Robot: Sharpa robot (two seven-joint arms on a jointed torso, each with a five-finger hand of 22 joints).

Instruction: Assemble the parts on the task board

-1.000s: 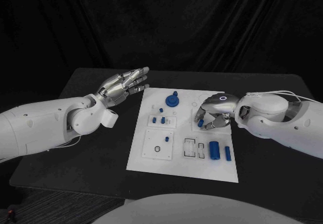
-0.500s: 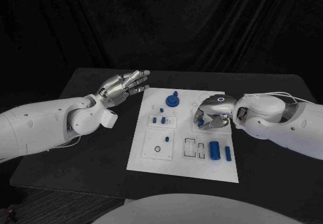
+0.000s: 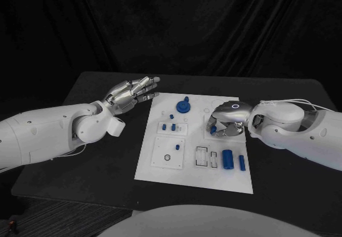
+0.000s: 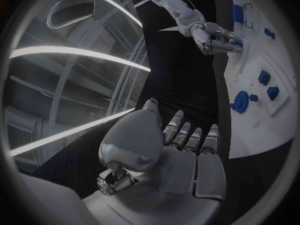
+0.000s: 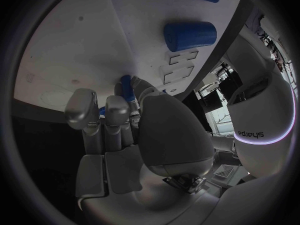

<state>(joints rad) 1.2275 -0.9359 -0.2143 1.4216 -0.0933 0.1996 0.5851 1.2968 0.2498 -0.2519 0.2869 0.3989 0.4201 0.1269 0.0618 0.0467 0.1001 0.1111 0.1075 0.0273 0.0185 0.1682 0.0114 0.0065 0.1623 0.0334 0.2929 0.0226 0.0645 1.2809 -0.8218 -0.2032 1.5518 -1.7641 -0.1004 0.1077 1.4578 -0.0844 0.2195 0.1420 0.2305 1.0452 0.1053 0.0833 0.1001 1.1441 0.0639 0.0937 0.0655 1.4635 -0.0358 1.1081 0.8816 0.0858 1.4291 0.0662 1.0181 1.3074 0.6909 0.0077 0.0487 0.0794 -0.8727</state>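
The right robot hand (image 3: 227,123) pinches a small blue plastic part (image 5: 127,87) over the white flat task board (image 3: 185,175), seemingly to seat it, while the left robot hand (image 3: 132,92) hovers open-fingered, clear.

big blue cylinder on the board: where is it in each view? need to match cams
Head view: big blue cylinder lies near the task board's near right corner, beside a thinner blue piece.
Left wrist view: at the circle's top.
Right wrist view: past the fingertips.
Shared landmark: the right hand.
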